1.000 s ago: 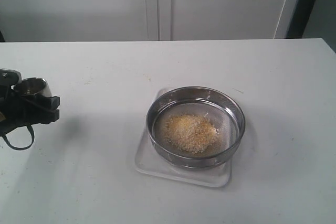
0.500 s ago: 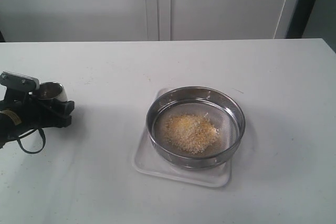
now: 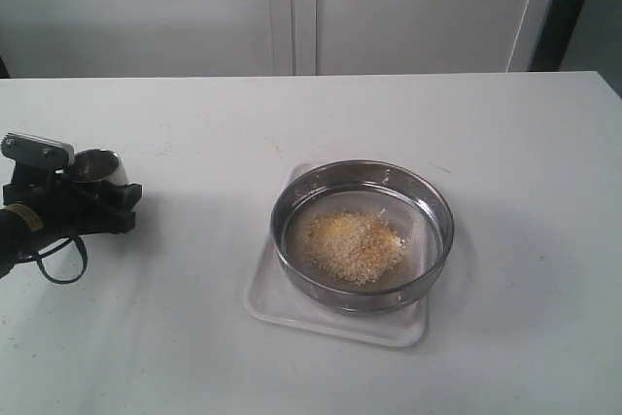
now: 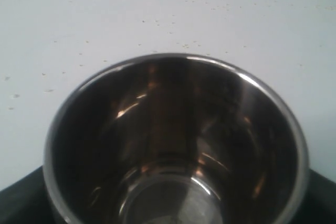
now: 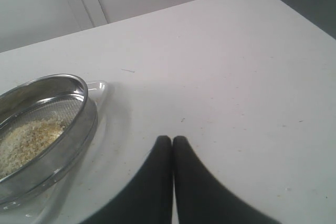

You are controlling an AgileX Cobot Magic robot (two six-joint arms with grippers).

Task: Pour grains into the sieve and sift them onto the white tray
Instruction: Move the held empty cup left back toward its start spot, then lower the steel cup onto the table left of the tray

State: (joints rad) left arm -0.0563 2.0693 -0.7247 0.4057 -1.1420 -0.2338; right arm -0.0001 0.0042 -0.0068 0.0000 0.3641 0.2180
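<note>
My left pincer (image 3: 105, 197) is closed around a small steel cup (image 3: 97, 168) at the left side of the surface (image 3: 194, 347). The cup stands with its mouth up. In the left wrist view the cup (image 4: 173, 145) fills most of the picture. Its inside is dark, shiny metal right down to the bottom. The black fingers (image 4: 16, 203) show at the two lower corners, one on each side of the cup. I cannot tell if the cup is touching the surface or hanging just over it. Tiny specks (image 4: 157, 22) lie on the surface past the cup.

The sieve (image 3: 362, 300) sits on the white tray (image 3: 277, 310), a little right of the middle and well apart from the cup. The tray's corners stick out from under the round rim. The grains (image 3: 352, 247) lie in a flat yellow and whitish pile on the mesh, near the middle of the sieve.

My right pincer (image 5: 172, 140) is closed tight. Its two black tips touch each other and have hold of nothing. It hangs over bare surface beside the sieve (image 5: 79, 124). From there I see the grains (image 5: 26, 140) inside and one corner of the white tray (image 5: 100, 87) poking out.
</note>
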